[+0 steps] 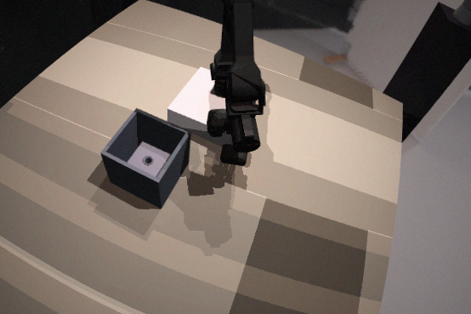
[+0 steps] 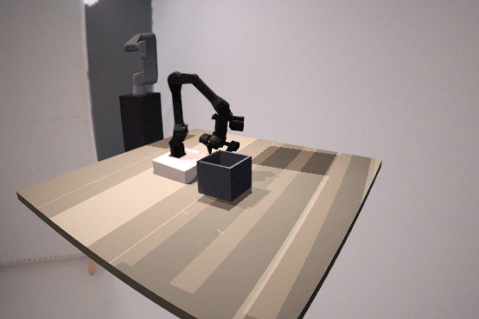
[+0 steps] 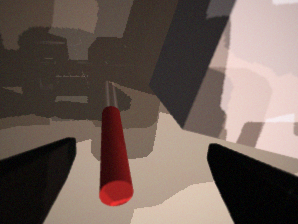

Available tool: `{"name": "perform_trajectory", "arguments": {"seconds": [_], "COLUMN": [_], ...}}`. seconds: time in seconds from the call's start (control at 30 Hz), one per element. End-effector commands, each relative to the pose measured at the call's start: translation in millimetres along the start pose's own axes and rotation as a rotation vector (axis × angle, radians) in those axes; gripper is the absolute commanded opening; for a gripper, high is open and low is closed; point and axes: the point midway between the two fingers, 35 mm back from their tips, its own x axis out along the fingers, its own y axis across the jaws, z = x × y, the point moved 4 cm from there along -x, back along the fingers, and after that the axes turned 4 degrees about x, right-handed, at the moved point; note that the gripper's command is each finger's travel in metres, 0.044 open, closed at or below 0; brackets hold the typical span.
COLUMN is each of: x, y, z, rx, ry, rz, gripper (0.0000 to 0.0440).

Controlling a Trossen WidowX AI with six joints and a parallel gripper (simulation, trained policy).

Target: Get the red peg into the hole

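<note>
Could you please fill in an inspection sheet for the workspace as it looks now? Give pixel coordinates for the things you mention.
Surface: table (image 1: 331, 151) (image 2: 143, 227) with tan and brown bands, shadows across it
Red peg (image 3: 114, 150): upright between the gripper's fingers, neither touching it; hidden in the top and exterior views
Open box (image 1: 133, 173) (image 2: 213, 181): dark, upright; hole plate (image 1: 138, 158) at the bottom, no peg in the hole
Gripper (image 1: 228, 140) (image 2: 220, 149) (image 3: 141, 145): open, holding nothing
Clutter: nothing seen
Cables: none seen on the table
Surroundings: pale wall (image 2: 324, 46), dark pedestal (image 1: 429, 58) (image 2: 140, 117) beyond the table
</note>
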Motion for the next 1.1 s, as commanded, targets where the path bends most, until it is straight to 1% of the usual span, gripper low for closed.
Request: {"name": "perform_trajectory", "arguments": {"seconds": [0.0, 0.33, 0.4, 0.43, 0.8, 1.07], "x": [7, 21, 22, 21, -6, -31], "y": [2, 9, 9, 10, 13, 17], "z": [0, -4, -5, -5, -7, -8], "rx": [-0.005, -0.066, -0.080, -0.078, -0.045, -0.043], "ry": [-0.006, 0.007, 0.014, 0.019, 0.075, 0.115], "rz": [0.002, 0.006, 0.006, 0.011, 0.090, 0.164], "gripper": [0.0303, 0.0067, 0.0028, 0.0018, 0.0000, 0.0000]}}
